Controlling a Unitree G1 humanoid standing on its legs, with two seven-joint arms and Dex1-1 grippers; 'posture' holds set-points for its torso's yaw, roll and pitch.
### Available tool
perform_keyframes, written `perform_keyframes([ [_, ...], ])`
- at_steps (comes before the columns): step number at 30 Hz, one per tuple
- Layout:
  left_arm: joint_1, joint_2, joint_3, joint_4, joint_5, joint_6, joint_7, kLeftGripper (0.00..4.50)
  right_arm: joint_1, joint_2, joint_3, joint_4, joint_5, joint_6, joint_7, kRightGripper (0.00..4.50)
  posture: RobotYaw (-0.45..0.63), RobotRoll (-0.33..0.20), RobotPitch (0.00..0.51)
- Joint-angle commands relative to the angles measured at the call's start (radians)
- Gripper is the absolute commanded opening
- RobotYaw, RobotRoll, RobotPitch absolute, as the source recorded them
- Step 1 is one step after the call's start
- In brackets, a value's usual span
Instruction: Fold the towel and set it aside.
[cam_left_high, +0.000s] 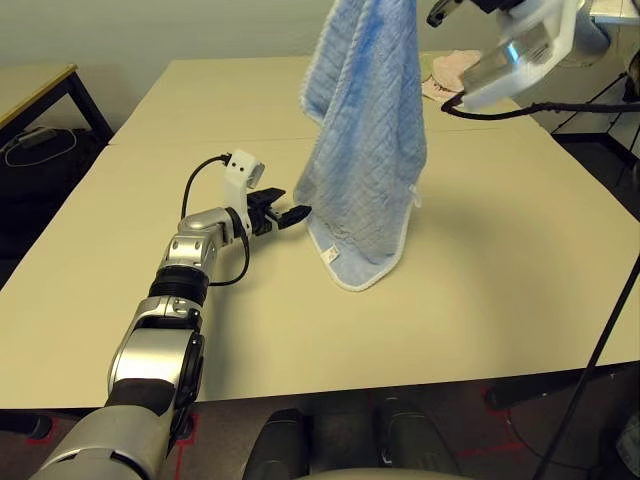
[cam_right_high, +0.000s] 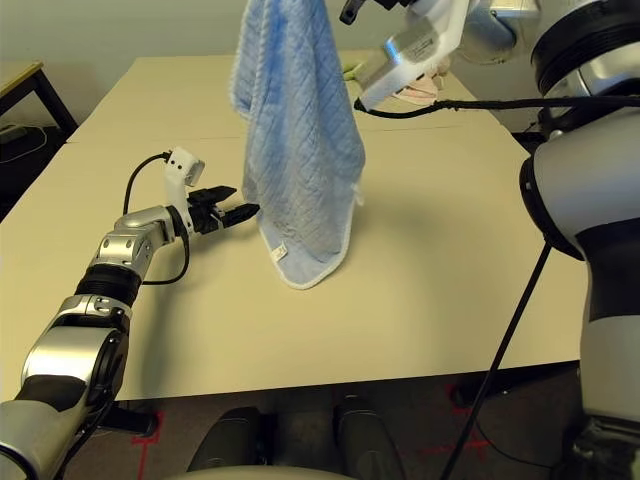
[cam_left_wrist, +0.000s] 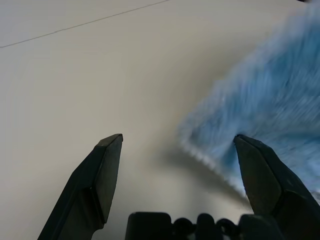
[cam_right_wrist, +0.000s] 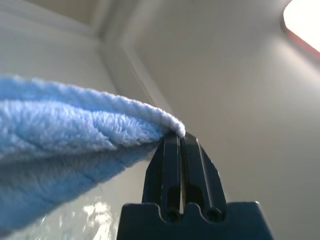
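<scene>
Because the right jaws are pressed together on one top corner of the towel, the cloth hangs down from the upper middle of the head-camera frame like a flag, with only its lowest corner resting on the surface. I judge that it is held so high in order to let the cloth open under its own weight, so that a free edge is offered to the other arm.

The left jaws stand spread wide and hold nothing. They sit at the centre left of the frame, low over the surface and pointing toward the hanging left edge of the towel, very near it; I cannot tell if they touch it. In the left wrist view the blue edge reaches past one finger, into the space between the two. This placing looks to me like a preparation to catch a second corner or edge, which the fold needs before the cloth can be laid flat.

Further out, a pale pink cloth lies at the upper right, on the far part of the surface, well apart from the work.

Counting: one blue towel, one pink cloth, two arms with one pair of jaws each, and one surface. No fold is made yet, in my judgement.
</scene>
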Motion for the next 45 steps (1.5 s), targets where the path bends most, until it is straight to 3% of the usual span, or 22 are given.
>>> perform_keyframes([
  [1, 0.002, -0.001, -0.001, -0.005, 0.000, 0.011, -0.009, 4.50, 0.035, 0.012, -0.121, 0.014, 0.190, 0.006, 0.272, 0.04, 0.08, 0.000, 0.000],
  [7, -0.006, -0.007, -0.002, 0.003, 0.000, 0.014, -0.010, 4.50, 0.093, 0.038, -0.237, -0.019, 0.378, 0.026, 0.608, 0.04, 0.08, 0.000, 0.000],
  [15, -0.003, -0.018, 0.000, 0.002, 0.000, 0.016, -0.005, 4.50, 0.086, 0.052, -0.203, -0.075, 0.310, -0.030, 0.681, 0.04, 0.08, 0.000, 0.004],
  [20, 0.004, -0.021, 0.000, -0.006, 0.000, 0.020, -0.005, 4.50, 0.073, 0.040, -0.142, -0.135, 0.136, -0.093, 0.578, 0.04, 0.08, 0.000, 0.007],
  [24, 0.005, -0.019, -0.001, -0.006, 0.001, 0.023, -0.006, 4.50, 0.055, -0.012, -0.031, -0.182, -0.115, -0.009, 0.339, 0.04, 0.08, 0.000, 0.009],
  [28, 0.018, 0.001, -0.018, -0.043, -0.016, 0.107, -0.078, 4.50, 0.028, -0.041, 0.057, -0.144, -0.249, 0.089, 0.124, 0.04, 0.08, 0.000, 0.007],
  [35, 0.134, 0.091, -0.057, -0.264, -0.061, 0.336, -0.216, 4.50, -0.013, -0.036, 0.180, -0.107, -0.376, 0.141, -0.112, 0.04, 0.10, 0.000, 0.010],
  [45, 0.101, 0.018, -0.029, -0.222, -0.057, 0.266, -0.103, 4.50, -0.103, -0.025, 0.268, -0.056, -0.436, 0.221, -0.280, 0.04, 0.11, 0.000, 0.000],
])
